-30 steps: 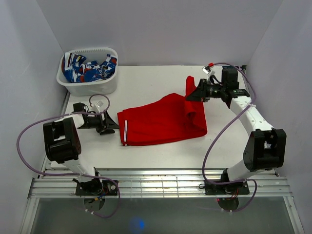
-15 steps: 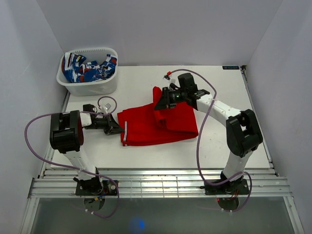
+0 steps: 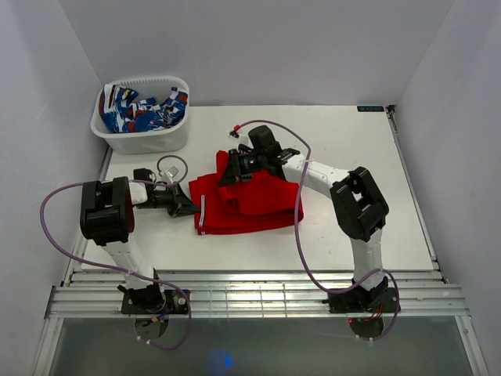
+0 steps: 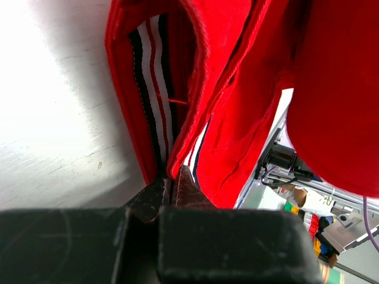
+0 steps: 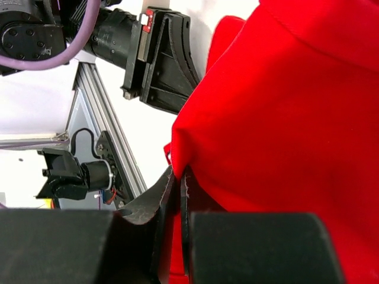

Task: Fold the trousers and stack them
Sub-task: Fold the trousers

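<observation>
Folding the trousers in half is the step in hand. Nearest the arm bases, the left gripper (image 3: 188, 206) lies low on the table (image 3: 360, 157). It is clenched on the striped waistband edge at the left end of the trousers (image 3: 262, 210), and its wrist view shows the fingertips pinching the red hem. The trousers lie across the middle of the table. A little farther back, the right gripper (image 3: 228, 175) is clamped on a pinch of the leg end and holds it raised over the waist end, so the cloth is doubled over itself. In the far left corner, well apart, a white basket (image 3: 156, 139) holds patterned cloth (image 3: 141, 110).

The next move probably calls for lowering the leg end onto the waistband with edges matched, then letting go. The left grip should keep the bottom layer from dragging.

A second ago the left gripper stood open just short of the waistband. The right one held the leg end up at the right of the table, with the trousers spread much longer.
</observation>
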Robot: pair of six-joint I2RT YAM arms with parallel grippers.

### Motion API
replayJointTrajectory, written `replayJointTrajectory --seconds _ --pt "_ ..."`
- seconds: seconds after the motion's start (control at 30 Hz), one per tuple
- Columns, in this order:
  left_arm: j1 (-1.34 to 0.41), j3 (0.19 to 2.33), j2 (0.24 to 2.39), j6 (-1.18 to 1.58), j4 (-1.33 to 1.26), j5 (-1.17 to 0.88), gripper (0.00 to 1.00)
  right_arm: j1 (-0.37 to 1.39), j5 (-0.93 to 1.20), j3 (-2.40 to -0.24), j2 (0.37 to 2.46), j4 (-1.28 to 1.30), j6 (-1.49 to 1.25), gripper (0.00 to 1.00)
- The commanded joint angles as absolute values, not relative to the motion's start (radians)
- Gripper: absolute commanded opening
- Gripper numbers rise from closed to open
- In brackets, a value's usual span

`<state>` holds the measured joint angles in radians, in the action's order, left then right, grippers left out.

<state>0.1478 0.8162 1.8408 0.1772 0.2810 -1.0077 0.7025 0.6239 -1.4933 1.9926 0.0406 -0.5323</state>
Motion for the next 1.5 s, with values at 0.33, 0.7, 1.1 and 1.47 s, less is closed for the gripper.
replayJointTrajectory --seconds 0.33,0.7,1.1,1.47 --pt "0.126 0.785 1.847 0.163 0.249 -0.986 0.00 0.799 0.604 -1.658 2.121 -0.046 -0.601 0.08" --pt "0.126 0.782 1.853 0.166 0.241 -0.976 0.00 0.845 0.597 -1.675 2.131 -0.040 -0.701 0.08" --pt "0.124 0.765 1.848 0.172 0.229 -0.966 0.00 0.864 0.609 -1.652 2.160 -0.061 -0.839 0.08" --pt "0.124 0.759 1.853 0.176 0.219 -0.963 0.00 0.874 0.615 -1.644 2.190 -0.081 -0.930 0.08"
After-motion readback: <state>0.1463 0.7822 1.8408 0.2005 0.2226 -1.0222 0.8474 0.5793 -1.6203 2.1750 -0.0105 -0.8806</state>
